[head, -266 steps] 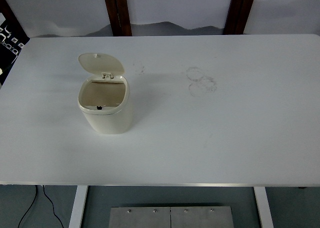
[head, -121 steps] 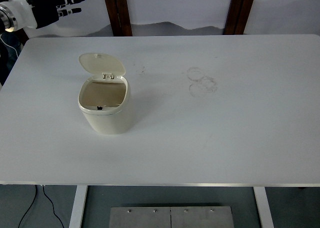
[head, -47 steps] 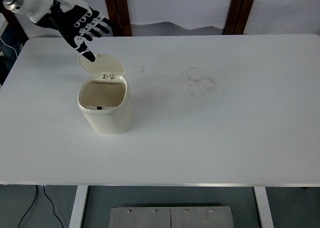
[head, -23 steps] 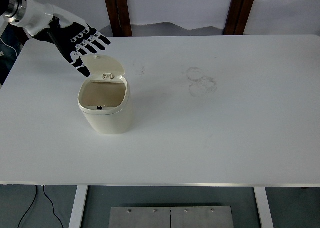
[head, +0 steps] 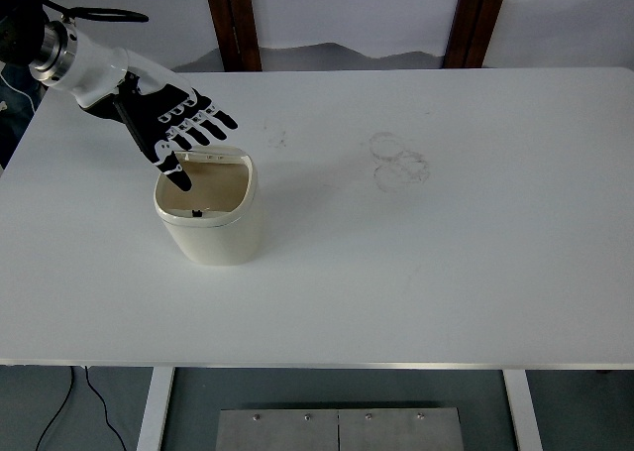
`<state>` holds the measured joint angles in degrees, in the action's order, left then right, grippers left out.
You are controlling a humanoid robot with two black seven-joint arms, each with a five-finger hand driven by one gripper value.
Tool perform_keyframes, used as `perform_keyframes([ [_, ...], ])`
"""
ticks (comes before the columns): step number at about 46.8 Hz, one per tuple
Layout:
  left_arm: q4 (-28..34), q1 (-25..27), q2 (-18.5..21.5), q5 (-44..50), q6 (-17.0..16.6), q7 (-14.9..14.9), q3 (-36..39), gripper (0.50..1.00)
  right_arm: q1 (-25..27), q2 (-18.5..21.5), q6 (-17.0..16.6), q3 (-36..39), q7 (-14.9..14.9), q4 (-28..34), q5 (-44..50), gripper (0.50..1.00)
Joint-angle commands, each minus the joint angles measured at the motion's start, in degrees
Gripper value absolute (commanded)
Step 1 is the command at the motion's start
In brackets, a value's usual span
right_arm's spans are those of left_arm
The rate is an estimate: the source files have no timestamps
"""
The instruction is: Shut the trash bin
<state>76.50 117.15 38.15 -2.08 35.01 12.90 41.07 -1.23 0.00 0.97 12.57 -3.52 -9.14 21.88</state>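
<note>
A small cream trash bin [head: 210,228] stands on the left part of the white table [head: 446,263]. Its flip lid [head: 220,155] is hinged at the far rim and now stands steeply up behind the opening, whose brown inside still shows. My left hand [head: 183,132] reaches in from the upper left with its fingers spread behind the raised lid, pushing it forward. The thumb points down at the bin's left rim. Nothing is grasped. The right arm is out of view.
Faint ring-shaped smudges [head: 398,162] mark the table to the right of the bin. Two dark wooden posts [head: 230,20] stand behind the far edge. The table's near edge [head: 327,364] runs along the bottom.
My left hand has moved down and right from behind the bin against the lid. The lid has tipped forward from leaning back to steeply upright.
</note>
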Motion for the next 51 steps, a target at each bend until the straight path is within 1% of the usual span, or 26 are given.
perform_keyframes([
  [1,0.76,-0.43,0.09,0.06,-0.01,-0.07,-0.03,1.0,0.0,0.0,0.0,0.0,0.0,0.0,0.0,0.995],
  [16,1.11,-1.31,0.44,0.06,-0.01,-0.07,-0.03,1.0,0.0,0.0,0.0,0.0,0.0,0.0,0.0,0.995],
  [22,1.11,-2.54,0.61,0.06,-0.03,0.02,0.06,1.0,0.0,0.0,0.0,0.0,0.0,0.0,0.0,0.995],
  [33,1.02,-4.74,0.97,0.06,-0.73,-0.07,0.06,1.0,0.0,0.0,0.0,0.0,0.0,0.09,0.0,0.995],
  [37,1.02,-5.36,0.97,0.06,-1.52,-0.07,-0.03,1.0,0.0,0.0,0.0,0.0,0.0,0.09,0.0,0.995],
  [51,1.02,-6.32,0.97,0.06,-1.87,-0.07,-0.03,1.0,0.0,0.0,0.0,0.0,0.0,0.0,0.0,0.995],
])
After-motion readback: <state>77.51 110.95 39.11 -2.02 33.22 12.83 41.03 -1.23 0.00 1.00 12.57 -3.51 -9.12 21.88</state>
